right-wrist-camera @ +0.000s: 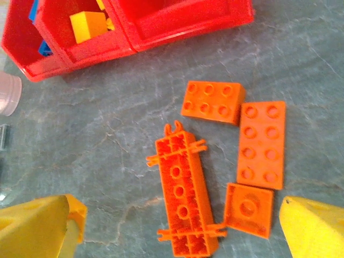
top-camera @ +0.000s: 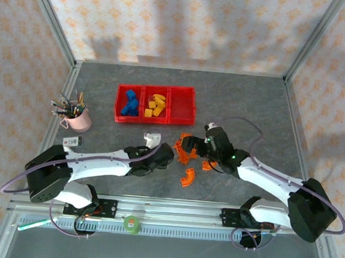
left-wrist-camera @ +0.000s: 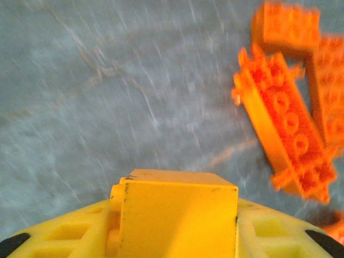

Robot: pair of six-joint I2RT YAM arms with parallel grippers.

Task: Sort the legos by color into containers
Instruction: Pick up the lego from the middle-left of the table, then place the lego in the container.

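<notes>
Both arms meet at the orange bricks in front of the part-filled tray.
Top view: the red tray point(top-camera: 154, 121) sits mid-table with blue bricks point(top-camera: 128, 102) in its left bin and yellow bricks point(top-camera: 156, 105) in the middle one. The left gripper point(top-camera: 169, 155) and right gripper point(top-camera: 189, 146) are at the orange bricks point(top-camera: 185, 158) just in front of it, and a pink cup point(top-camera: 77, 120) stands far left. Left wrist view: the left gripper point(left-wrist-camera: 174, 231) is clamped on a yellow brick point(left-wrist-camera: 177, 201) above the grey table point(left-wrist-camera: 107, 107); orange bricks point(left-wrist-camera: 287, 129) lie to the right. Right wrist view: the right gripper point(right-wrist-camera: 177, 215) has its jaws wide apart around four orange bricks point(right-wrist-camera: 262, 144) on the table, with the red tray point(right-wrist-camera: 177, 21) at the upper edge.
</notes>
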